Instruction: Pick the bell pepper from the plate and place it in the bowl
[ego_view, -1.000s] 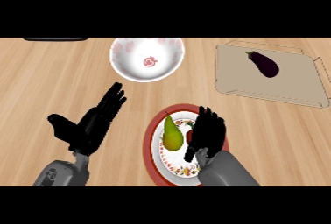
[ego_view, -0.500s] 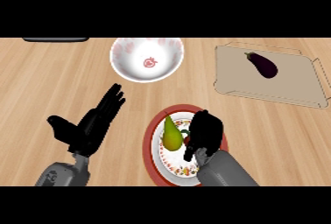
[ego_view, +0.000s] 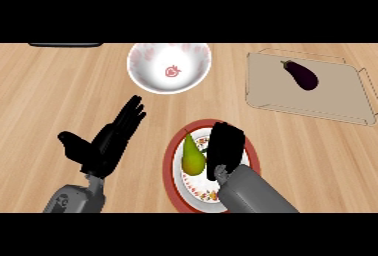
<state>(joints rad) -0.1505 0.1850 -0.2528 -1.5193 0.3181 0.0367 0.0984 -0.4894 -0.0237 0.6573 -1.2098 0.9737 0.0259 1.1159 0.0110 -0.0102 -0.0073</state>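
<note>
Right hand (ego_view: 226, 150) curled over the plate (ego_view: 177, 172) — closing on the bell pepper hidden beneath it

Best to secure the hold before lifting toward the bowl (ego_view: 170, 66) beyond the plate, avoiding the pear (ego_view: 193, 157) just beside the fingers; left hand (ego_view: 107, 142) rests spread, left of the plate — no readable writing, only a red mark inside the bowl.

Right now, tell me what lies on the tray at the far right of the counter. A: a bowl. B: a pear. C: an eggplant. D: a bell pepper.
C: the eggplant, dark purple, lies alone on the tray; the pear is on the plate and the bowl stands apart on the counter.
</note>
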